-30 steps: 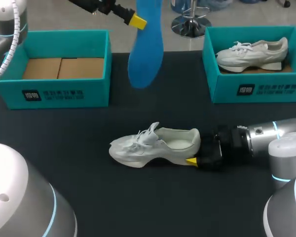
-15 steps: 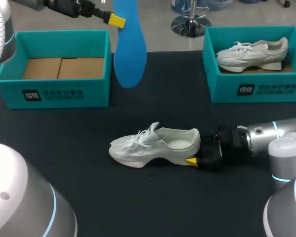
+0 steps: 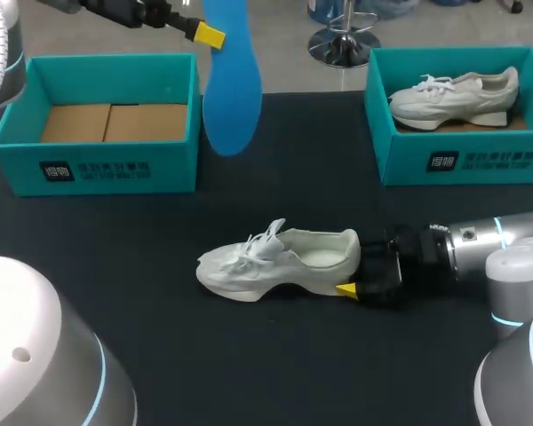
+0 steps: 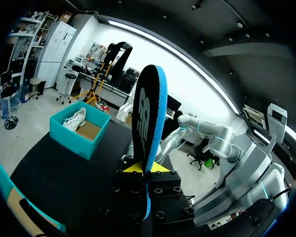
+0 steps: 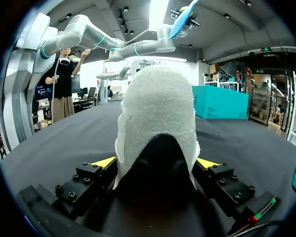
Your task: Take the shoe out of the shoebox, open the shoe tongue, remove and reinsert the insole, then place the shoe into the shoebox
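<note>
Quick update from mid-task: over the last second my left gripper [image 3: 211, 35] carried the blue insole [image 3: 231, 89] sideways, away from my right arm and toward the empty shoebox [image 3: 107, 60]. Most of that swing came in the first half second, and since then it has barely budged. The fingers are pinched narrow on one end of the insole. In the left wrist view it stands straight out ahead of the yellow tips, edge-on, with the dark underside on one side and blue on the other.

Nothing changed on the other side. My right gripper [image 5: 155, 162] is still clamped on the heel of the white shoe [image 3: 280, 259], one finger on each side, fairly wide apart because the heel is chunky. The shoe sits on the black table [image 3: 249, 355] with its toe pointing away from that gripper, well below and off to the side of the dangling insole.

My read is that the removal half is done, since the insole is fully clear of the shoe. The swing took it away from the opening, so the reinsert hasn't started. Next I'd need to bring it back over the collar and line it up toe-first. It looks floppy, so feeding it in could get fiddly.
</note>
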`<state>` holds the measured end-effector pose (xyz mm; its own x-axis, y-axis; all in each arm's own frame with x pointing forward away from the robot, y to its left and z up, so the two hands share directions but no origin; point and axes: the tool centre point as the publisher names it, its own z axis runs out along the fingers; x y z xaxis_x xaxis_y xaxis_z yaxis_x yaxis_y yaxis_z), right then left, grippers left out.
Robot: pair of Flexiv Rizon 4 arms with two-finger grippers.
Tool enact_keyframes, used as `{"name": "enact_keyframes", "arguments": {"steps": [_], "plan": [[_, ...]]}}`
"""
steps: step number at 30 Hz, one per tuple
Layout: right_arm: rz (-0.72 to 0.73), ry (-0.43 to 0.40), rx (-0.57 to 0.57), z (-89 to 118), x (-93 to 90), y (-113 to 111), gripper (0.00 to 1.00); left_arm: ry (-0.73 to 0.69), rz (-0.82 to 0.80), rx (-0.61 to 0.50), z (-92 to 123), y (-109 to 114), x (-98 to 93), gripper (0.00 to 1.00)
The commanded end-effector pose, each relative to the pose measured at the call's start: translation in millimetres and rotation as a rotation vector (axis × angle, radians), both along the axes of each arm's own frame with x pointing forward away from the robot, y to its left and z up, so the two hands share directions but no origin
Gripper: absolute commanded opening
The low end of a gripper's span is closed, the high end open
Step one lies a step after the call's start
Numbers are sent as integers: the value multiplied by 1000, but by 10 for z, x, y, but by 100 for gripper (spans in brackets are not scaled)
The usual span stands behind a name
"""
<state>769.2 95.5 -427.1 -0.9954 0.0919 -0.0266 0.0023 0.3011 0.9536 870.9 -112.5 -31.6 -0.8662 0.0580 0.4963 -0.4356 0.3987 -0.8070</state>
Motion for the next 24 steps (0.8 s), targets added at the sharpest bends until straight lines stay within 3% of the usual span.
{"name": "enact_keyframes", "arguments": {"steps": [1, 7, 13, 24], "plan": [[-25, 1, -54, 222, -73, -103, 100, 1, -3, -1, -5, -3, 13, 0], [-85, -11, -162, 473, -157, -411, 100, 1, -3, -1, -5, -3, 13, 0], [-110, 23, -392, 799, -240, -614, 100, 1, -3, -1, -5, -3, 13, 0], [-60, 112, -855, 1074, -164, -525, 100, 1, -3, -1, -5, -3, 13, 0]]}}
